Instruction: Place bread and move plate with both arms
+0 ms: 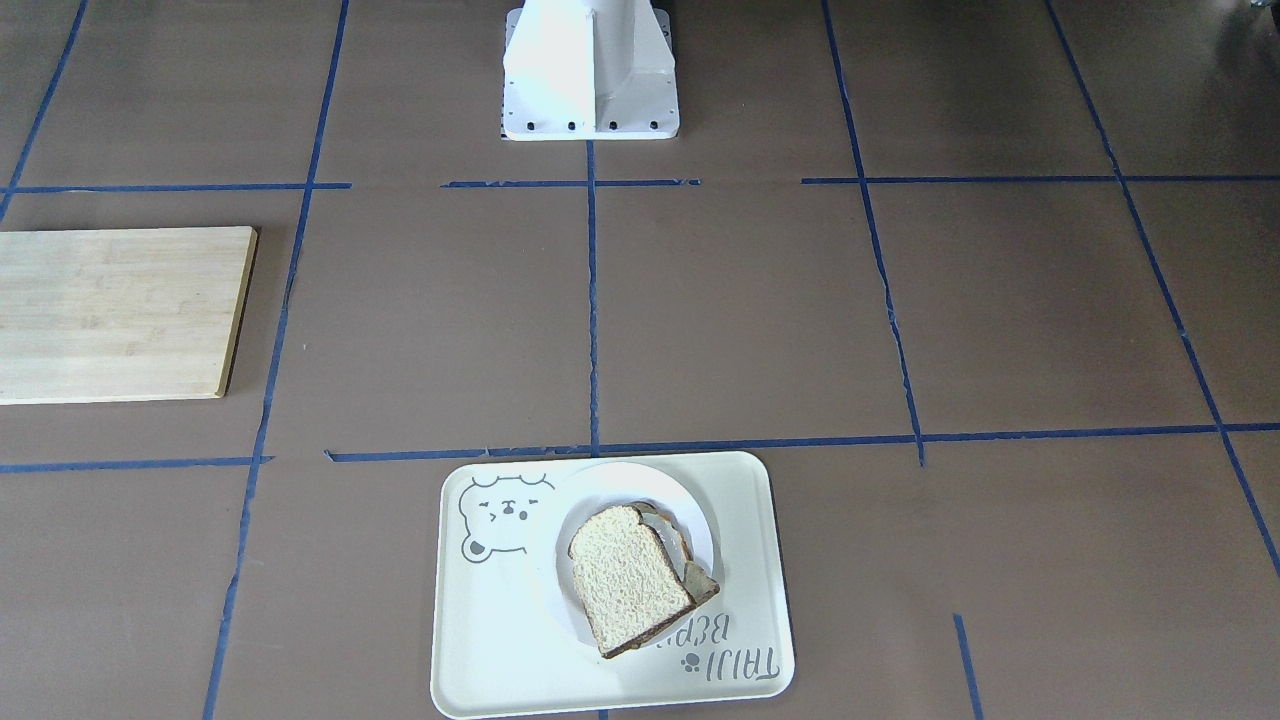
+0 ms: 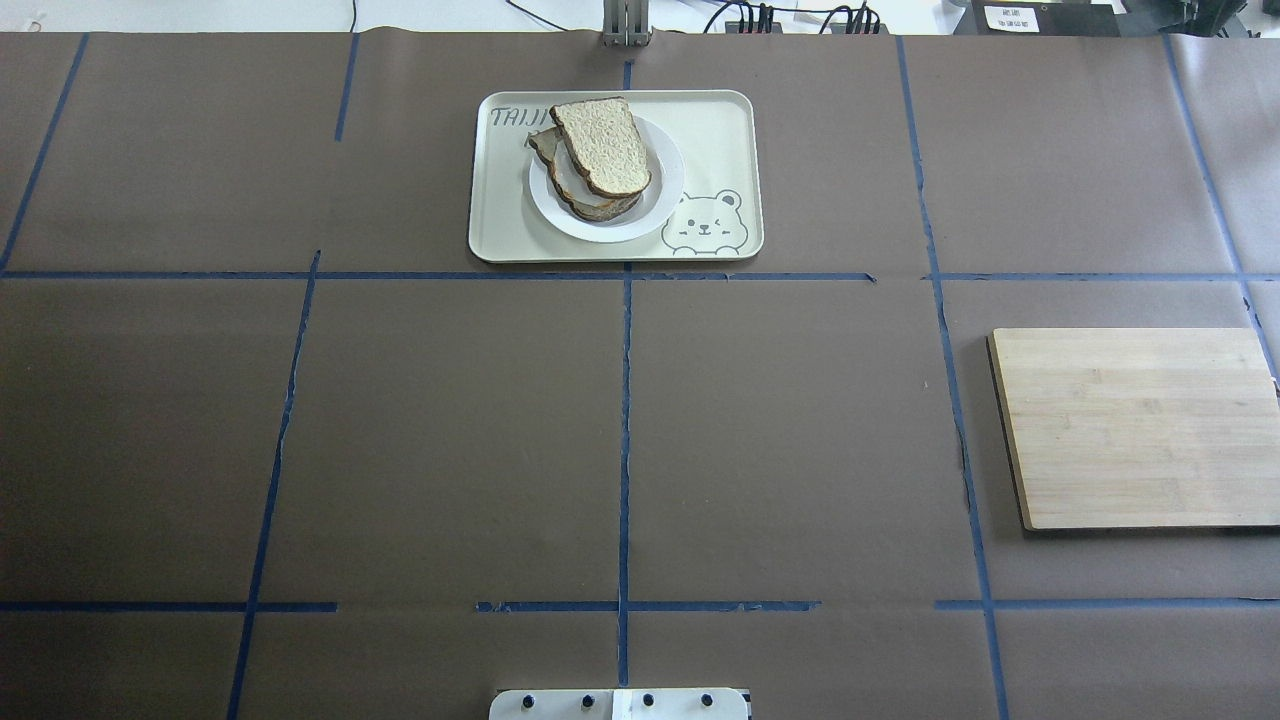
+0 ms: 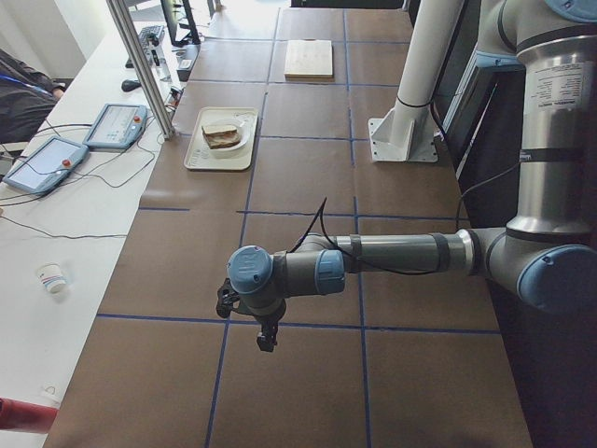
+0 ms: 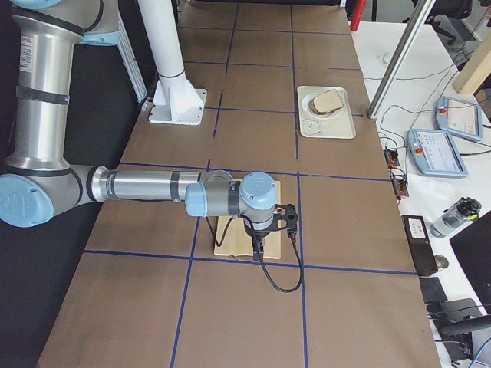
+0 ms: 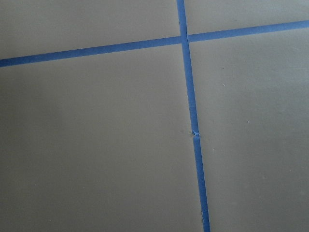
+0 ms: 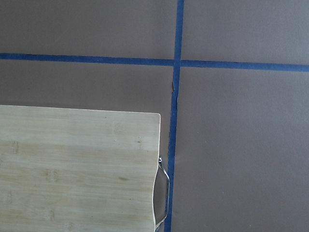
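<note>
Brown table (image 2: 450,450) gridded with blue tape (image 2: 624,450), white bench (image 3: 89,219) alongside.

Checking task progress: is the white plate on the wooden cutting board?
No, the plate rests on the bear-print tray, apart from the cutting board.

On the cream rectangular plastic tray (image 1: 480,640), grey outlined capitals (image 1: 745,665) are printed in one corner; in the front-facing view they are seen upside down. The word "TAIJI" is read on one line, and it is made out again in the overhead view. A second line opens with "BE"; its remaining letters are partly covered by the pale speckled slice of bread (image 1: 628,578). A small paw-print sign (image 1: 689,662) is set just beside the lettering. A white label (image 2: 1010,17) on a black box (image 2: 1080,20) beyond the desk (image 2: 800,420) carries print too small to be read
</note>
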Action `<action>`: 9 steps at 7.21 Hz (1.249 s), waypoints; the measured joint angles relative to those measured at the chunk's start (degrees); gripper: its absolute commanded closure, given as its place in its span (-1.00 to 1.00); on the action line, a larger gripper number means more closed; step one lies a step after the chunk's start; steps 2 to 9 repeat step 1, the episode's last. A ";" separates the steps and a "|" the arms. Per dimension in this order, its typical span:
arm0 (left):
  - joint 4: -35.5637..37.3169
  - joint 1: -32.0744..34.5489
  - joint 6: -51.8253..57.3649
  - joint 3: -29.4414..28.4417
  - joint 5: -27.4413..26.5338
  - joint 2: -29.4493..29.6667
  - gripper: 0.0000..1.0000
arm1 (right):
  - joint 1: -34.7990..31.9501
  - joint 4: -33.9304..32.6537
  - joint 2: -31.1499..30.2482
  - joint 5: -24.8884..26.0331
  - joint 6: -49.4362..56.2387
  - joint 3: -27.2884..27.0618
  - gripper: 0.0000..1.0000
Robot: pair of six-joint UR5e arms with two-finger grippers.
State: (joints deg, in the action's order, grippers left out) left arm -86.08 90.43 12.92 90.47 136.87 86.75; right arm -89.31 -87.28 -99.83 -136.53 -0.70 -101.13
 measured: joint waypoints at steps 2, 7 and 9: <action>0.02 0.00 -0.02 0.00 0.02 0.08 -1.00 | -0.15 0.08 0.03 0.10 0.00 -0.01 -1.00; 0.02 0.00 -0.02 0.00 0.02 0.08 -1.00 | -0.15 0.08 0.03 0.10 0.00 -0.01 -1.00; 0.02 0.00 -0.02 0.00 0.02 0.08 -1.00 | -0.15 0.08 0.03 0.10 0.00 -0.01 -1.00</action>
